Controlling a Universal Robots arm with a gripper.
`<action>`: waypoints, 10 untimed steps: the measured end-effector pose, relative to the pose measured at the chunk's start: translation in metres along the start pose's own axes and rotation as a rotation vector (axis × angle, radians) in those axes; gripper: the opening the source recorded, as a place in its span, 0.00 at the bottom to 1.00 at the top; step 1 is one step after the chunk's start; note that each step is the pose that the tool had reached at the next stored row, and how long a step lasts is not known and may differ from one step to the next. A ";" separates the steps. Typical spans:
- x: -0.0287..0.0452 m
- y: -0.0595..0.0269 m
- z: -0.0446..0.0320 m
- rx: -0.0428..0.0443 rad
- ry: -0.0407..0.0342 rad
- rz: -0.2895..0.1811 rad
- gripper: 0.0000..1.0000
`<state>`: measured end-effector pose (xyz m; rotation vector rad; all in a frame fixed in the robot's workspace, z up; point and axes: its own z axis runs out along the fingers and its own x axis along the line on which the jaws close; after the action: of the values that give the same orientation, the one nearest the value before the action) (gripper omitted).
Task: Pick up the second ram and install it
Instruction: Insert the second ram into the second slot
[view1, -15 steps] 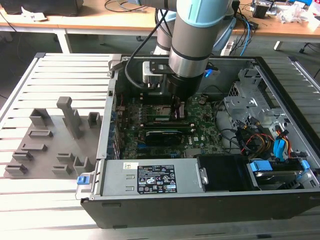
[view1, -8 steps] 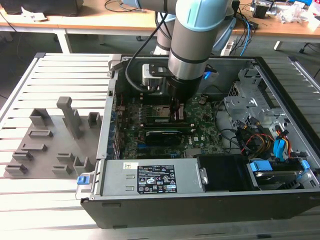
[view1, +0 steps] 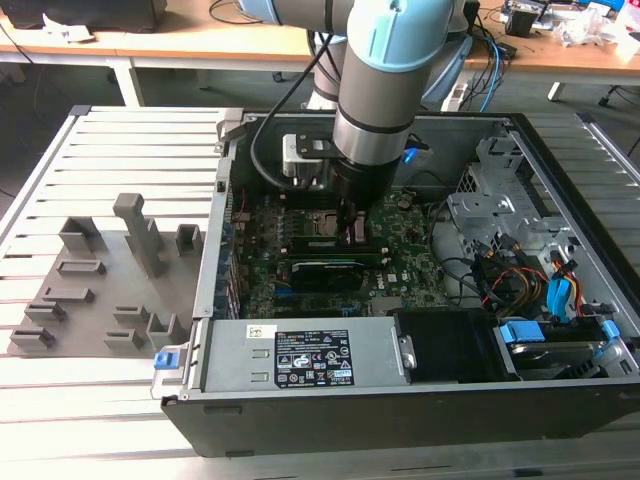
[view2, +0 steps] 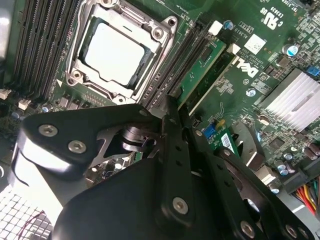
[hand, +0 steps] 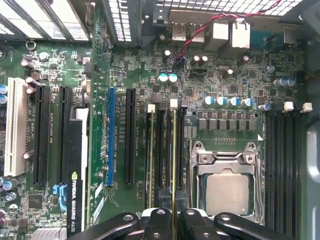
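Ram stick, second ram (hand: 173, 165), is seen edge-on in a slot beside the CPU socket (hand: 227, 187), clamped between closed end effector (hand: 173, 216) fingers. Judged light, stiff, fragile; best held by long edges, chips avoided.

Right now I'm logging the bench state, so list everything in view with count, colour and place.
PC case: one, black, open, on the slatted table.
Motherboard: one, green, inside the case.
CPU: one, silver, in its socket beside the RAM slots.
Second ram: one, green stick seen edge-on, standing in a slot next to the CPU socket, between the gripper fingers.
Other ram: one, green, seated in a nearby slot.
Graphics card: one, black, in an expansion slot.
Holder blocks: one set, grey, on the table at the exterior view's left.
Table: one, pale slatted.
Gripper: one, black, closed on the second ram.
Arm: one, grey and light blue, reaching down into the case.
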<state>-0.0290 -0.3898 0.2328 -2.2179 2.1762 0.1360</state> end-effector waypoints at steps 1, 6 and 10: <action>0.0001 0.0006 0.0015 -0.0001 0.0001 0.000 0.14; 0.0000 0.0004 0.0064 -0.0001 0.0001 -0.001 0.14; 0.0000 0.0003 0.0088 -0.0002 0.0002 -0.001 0.14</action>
<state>-0.0296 -0.3891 0.2240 -2.2192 2.1752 0.1359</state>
